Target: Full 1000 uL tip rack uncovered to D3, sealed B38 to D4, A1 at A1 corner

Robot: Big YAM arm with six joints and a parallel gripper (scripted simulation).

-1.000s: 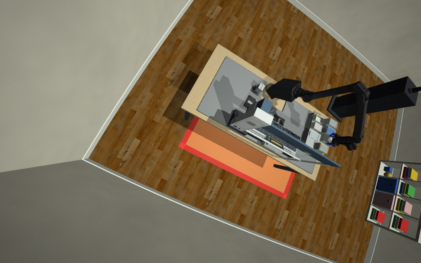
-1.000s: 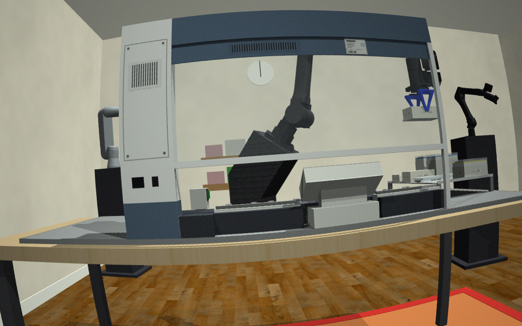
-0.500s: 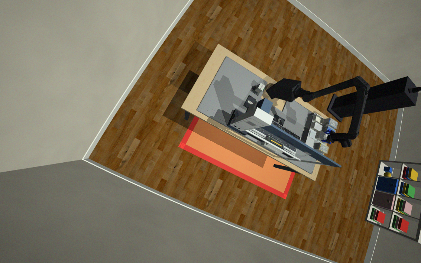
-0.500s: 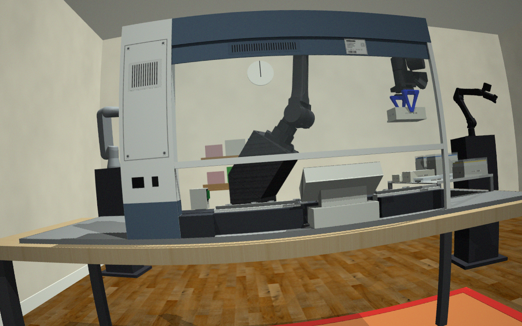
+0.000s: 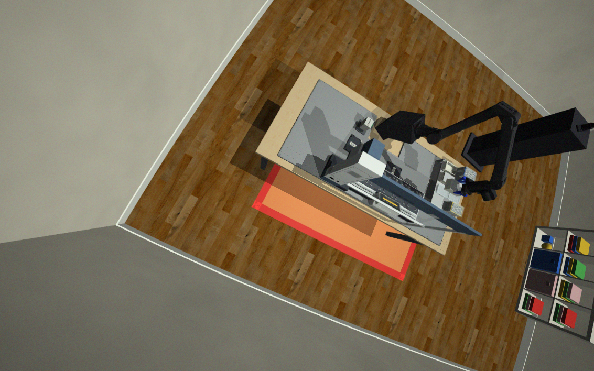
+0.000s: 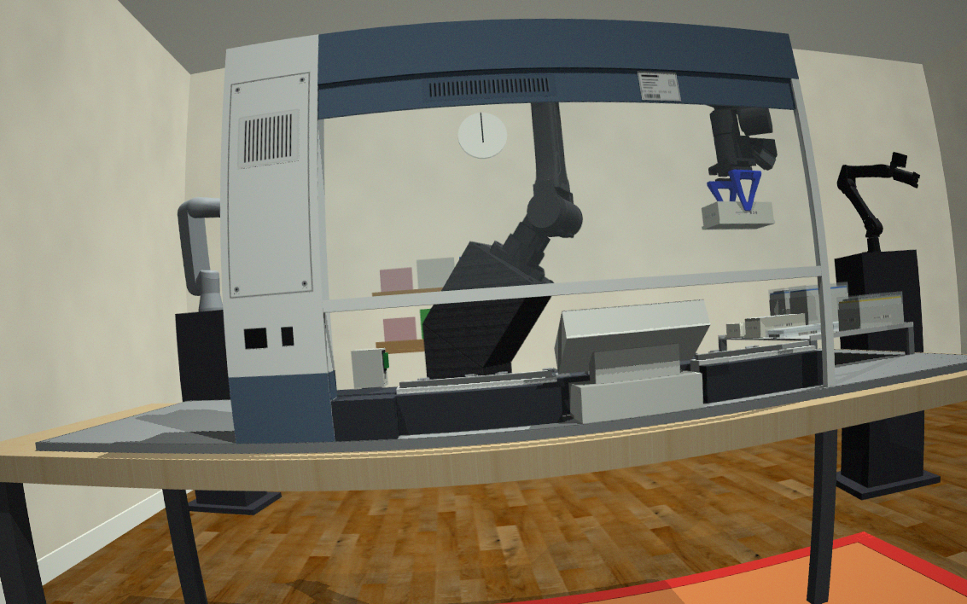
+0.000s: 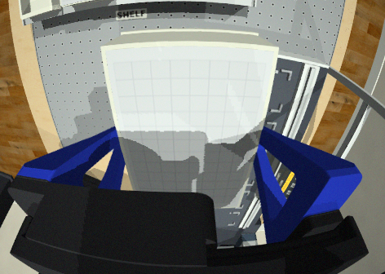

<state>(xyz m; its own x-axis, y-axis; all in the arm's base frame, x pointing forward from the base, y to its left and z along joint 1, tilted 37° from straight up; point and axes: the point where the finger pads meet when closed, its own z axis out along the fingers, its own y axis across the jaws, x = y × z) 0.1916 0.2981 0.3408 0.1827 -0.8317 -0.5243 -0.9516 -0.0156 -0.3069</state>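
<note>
My gripper (image 6: pixel 735 194) is shut on a pale block (image 6: pixel 736 215) with a flat, faintly gridded sealed top. It looks like a deep-well block, but its label is too small to read. The block hangs level, high above the right part of the deck. In the wrist view the blue fingers clamp the block (image 7: pixel 191 95) on its two long sides. The SHELF (image 7: pixel 130 15) lies just beyond the block's far edge. Deck brackets (image 7: pixel 283 95) show to the right of the block. In the top view the gripper (image 5: pixel 461 184) is at the table's right end.
The machine frame's right post (image 6: pixel 815 223) and crossbar (image 6: pixel 569 287) stand close by. A grey housing (image 6: pixel 630 352) sits on the deck at mid front.
</note>
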